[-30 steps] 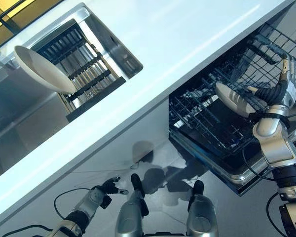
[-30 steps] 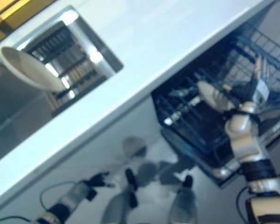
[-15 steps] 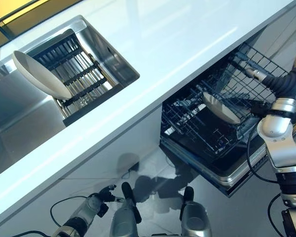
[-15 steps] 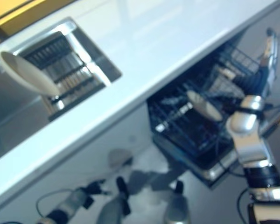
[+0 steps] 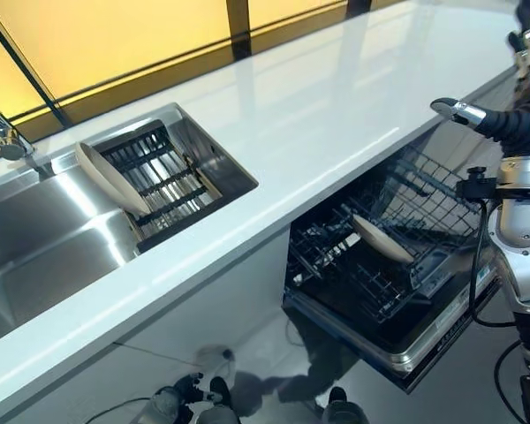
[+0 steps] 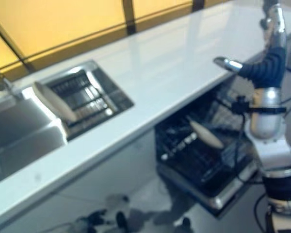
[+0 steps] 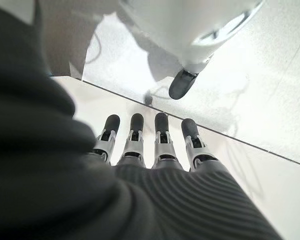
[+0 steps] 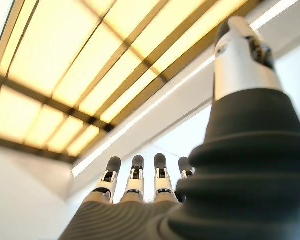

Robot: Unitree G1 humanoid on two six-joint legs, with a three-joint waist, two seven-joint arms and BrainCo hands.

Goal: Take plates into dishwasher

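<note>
One pale plate stands tilted on edge in the pulled-out dishwasher rack, with nothing holding it. Another pale plate leans in the black drying rack inside the sink. My right hand is raised high over the counter's right end, well above the rack; its fingers are straight and empty, the thumb sticking out sideways. My left hand hangs low by the floor, fingers straight and holding nothing.
A long white counter runs across the view, over the open dishwasher door. The steel sink lies at the left with a tap. Yellow-lit windows run behind the counter.
My right hand has let go of the plate, leaving it in the rack, and risen out of the dishwasher to above the counter. The camera view has also shifted.
</note>
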